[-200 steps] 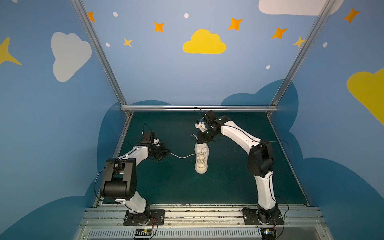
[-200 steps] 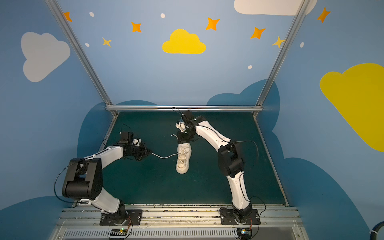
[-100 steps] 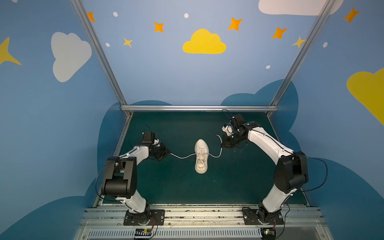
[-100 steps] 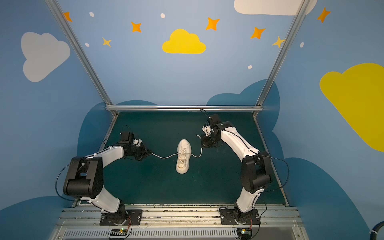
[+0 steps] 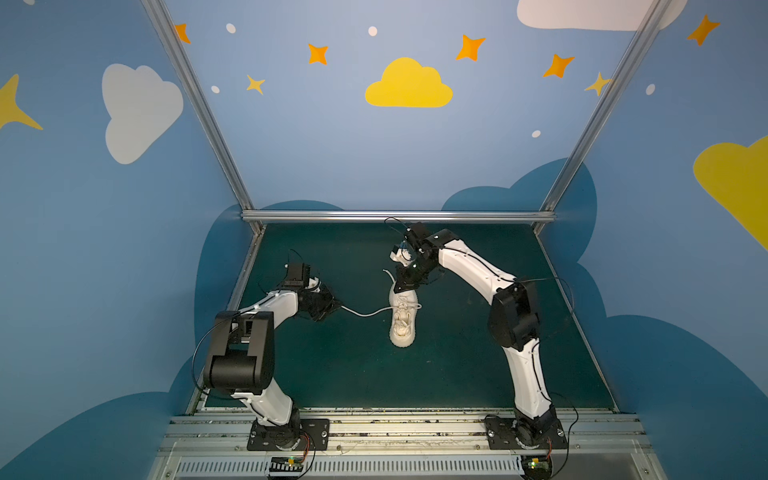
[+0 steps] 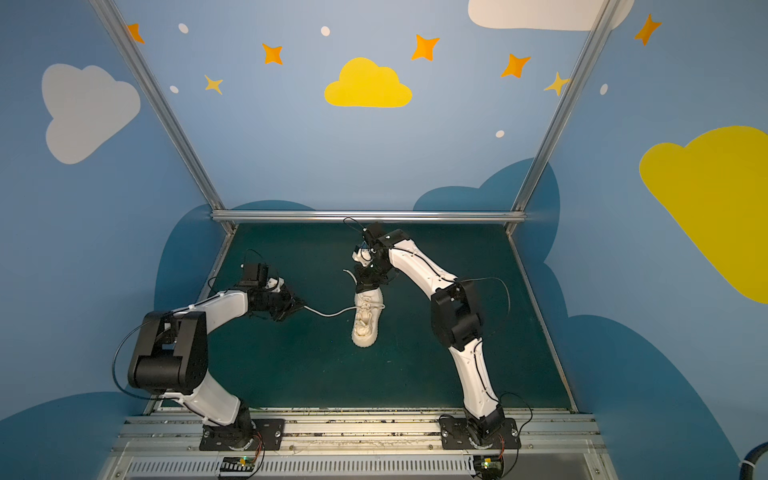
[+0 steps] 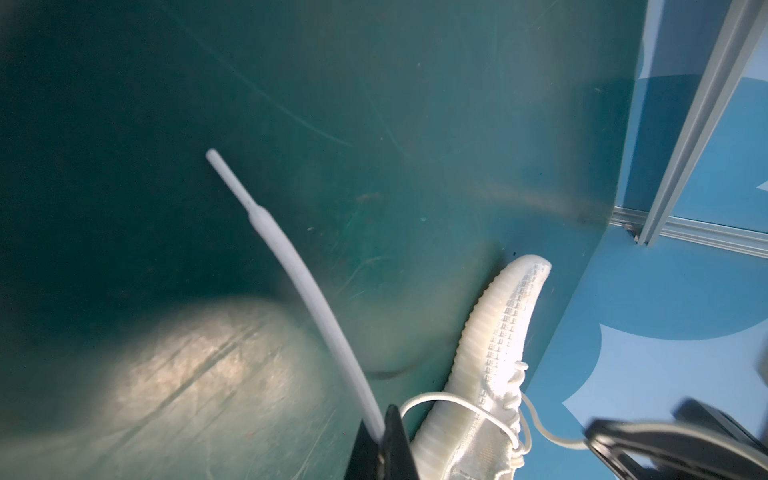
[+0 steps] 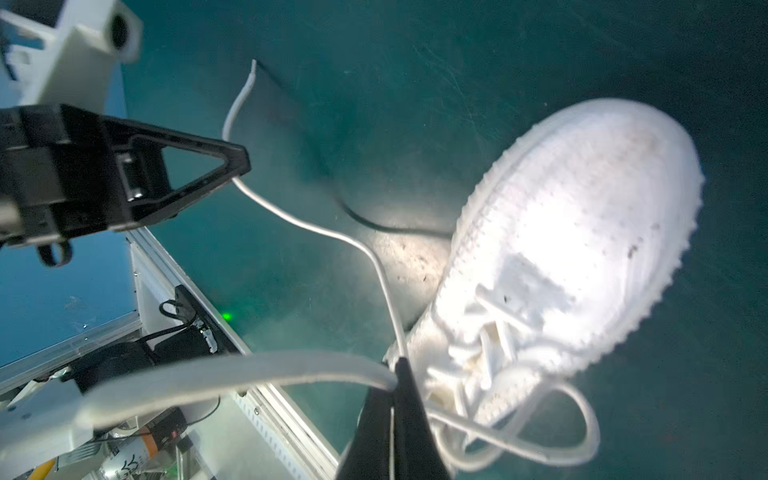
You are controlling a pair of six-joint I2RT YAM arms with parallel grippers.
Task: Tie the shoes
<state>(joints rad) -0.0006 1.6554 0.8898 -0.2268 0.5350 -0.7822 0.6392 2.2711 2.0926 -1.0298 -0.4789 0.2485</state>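
Starting at the front edge, a metal rail [image 5: 395, 428] carries the bases of both arms, and the dark green mat [image 5: 353, 374] stretches away behind it. Near the middle of that mat lies the cream-white sneaker [image 5: 402, 322], seen in both top views with its toe pointing toward the back and its heel toward the rail; the left wrist view shows its ribbed sole [image 7: 469, 345] down against the mat. Off to the sneaker's left, well apart from it, the left gripper [image 5: 334, 306] sits low over the mat with its jaws pinched together on the long lace [image 5: 365, 312], which sags in a shallow curve between the fingers and the eyelets. In the left wrist view the stiff lace tip [image 7: 232, 183] pokes out past those closed fingers, free in the air above the mat. Slightly farther back, the right gripper [image 5: 405, 286] hangs just over the toe end of the sneaker. In the right wrist view its black fingers [image 8: 415, 424] meet on the second lace [image 8: 249, 374], which runs off thick and blurred across the picture, while a slack loop [image 8: 582, 415] lies beside the sneaker's upper. In a top view that lace's short free end [image 6: 349, 274] curls up next to the gripper. Beyond both arms an aluminium bar [image 5: 395, 216] closes the back of the mat, and behind it rises the blue wall [image 5: 332, 158] with a yellow cloud [image 5: 409, 85].
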